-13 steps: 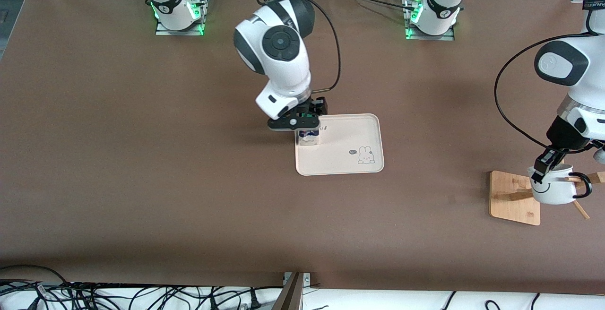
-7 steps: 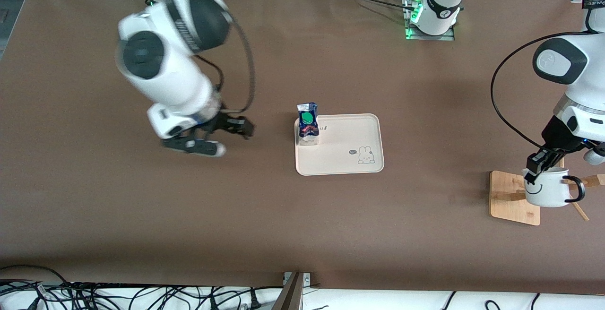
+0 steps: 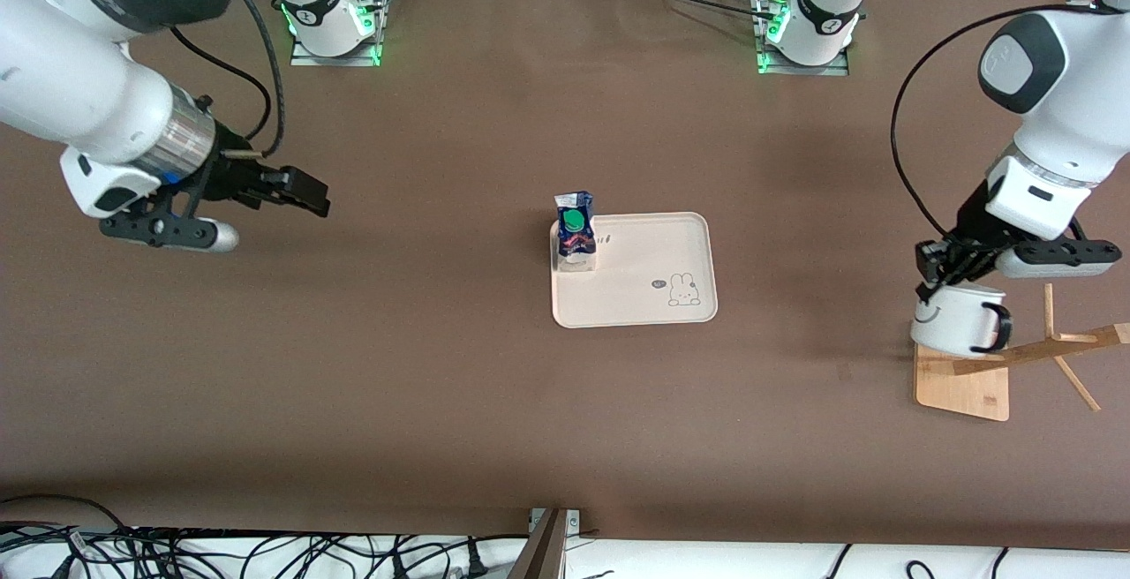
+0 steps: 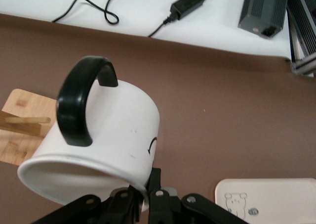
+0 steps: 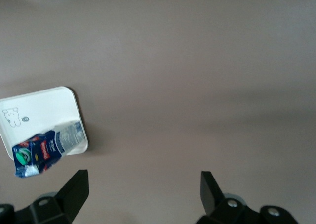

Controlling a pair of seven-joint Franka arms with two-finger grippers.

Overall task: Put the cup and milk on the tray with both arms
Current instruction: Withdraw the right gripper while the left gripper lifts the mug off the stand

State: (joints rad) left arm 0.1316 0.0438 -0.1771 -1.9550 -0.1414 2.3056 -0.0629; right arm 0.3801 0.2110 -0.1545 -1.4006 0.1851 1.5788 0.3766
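Note:
The milk stands upright on the corner of the cream tray toward the right arm's end; it also shows as the carton on the tray in the right wrist view. My right gripper hangs open and empty over bare table at the right arm's end; its jaws stand wide apart. The white cup with the black handle hangs tilted over the wooden stand's base. My left gripper is shut on the cup's rim, its fingers pinching the wall.
A wooden mug stand with slanted pegs sits at the left arm's end, right under the cup. The tray's bunny corner shows in the left wrist view. Cables lie along the white edge nearest the front camera.
My right gripper let go of the milk on the tray and swung away to its own end of the table. My left gripper drew the cup off the stand's peg, toward the tray.

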